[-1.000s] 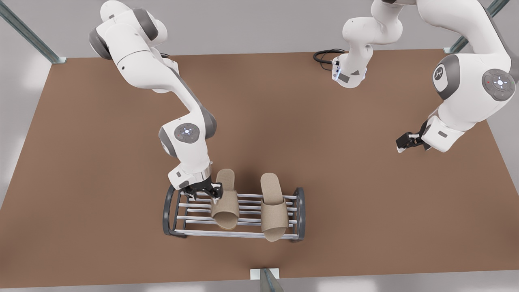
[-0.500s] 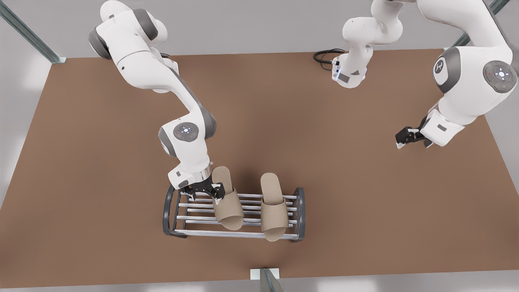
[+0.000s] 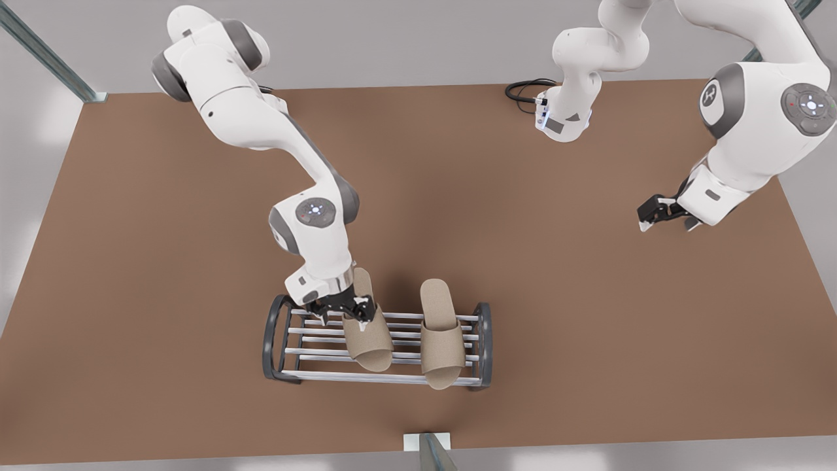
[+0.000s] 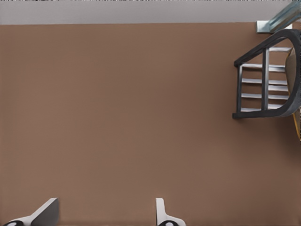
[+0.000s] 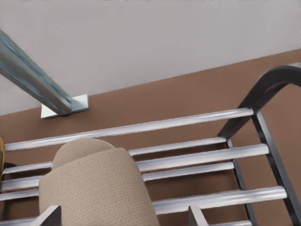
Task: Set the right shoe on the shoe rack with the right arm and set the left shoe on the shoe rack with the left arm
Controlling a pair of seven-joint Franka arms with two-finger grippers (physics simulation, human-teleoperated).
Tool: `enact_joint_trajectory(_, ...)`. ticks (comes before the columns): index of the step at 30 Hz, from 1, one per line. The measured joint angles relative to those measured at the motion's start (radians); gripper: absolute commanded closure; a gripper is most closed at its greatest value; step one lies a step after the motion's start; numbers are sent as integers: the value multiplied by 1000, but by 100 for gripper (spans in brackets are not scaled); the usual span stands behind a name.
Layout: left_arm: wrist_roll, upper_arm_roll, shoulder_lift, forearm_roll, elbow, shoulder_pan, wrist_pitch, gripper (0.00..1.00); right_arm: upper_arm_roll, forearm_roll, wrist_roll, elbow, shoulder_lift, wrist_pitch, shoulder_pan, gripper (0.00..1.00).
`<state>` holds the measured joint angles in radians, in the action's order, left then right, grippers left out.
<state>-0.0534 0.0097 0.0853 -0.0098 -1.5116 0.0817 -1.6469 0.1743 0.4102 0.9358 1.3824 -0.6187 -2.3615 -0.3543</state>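
Both tan slippers lie across the shoe rack (image 3: 314, 377), heels overhanging its far side. The right shoe (image 3: 369, 340) sits near the rack's middle, slightly slanted. The left shoe (image 3: 441, 337) is by the end frame on the front view's right. My right gripper (image 3: 353, 313) hovers over the right shoe's heel part; its fingers stand open on either side of the woven band (image 5: 94, 183). My left gripper (image 3: 666, 224) waits open, far off above the table at the front view's right, with nothing between its fingers (image 4: 162, 214). From there the rack (image 4: 263, 80) appears at a distance.
A brown table (image 3: 163, 261) carries everything. A black cable (image 3: 523, 91) coils by an arm base at the far edge. Metal posts (image 3: 425, 448) stand at the table's edges and corners (image 5: 61, 106).
The right shoe swung a little on the rack, then stayed still. My right gripper shifted toward the front view's right, over the shoe. The left arm drew back slightly.
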Motion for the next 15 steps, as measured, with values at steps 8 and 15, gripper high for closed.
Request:
enact_joint_trajectory(8,4,-5,-7,0,-1,1,12,0,53,-4,30,-118,73,112,-4,0)
enact_joint_trajectory(15,8,-17,-10,0,-1,-5,19,0,185,-55,33,-189,307,485,60,0)
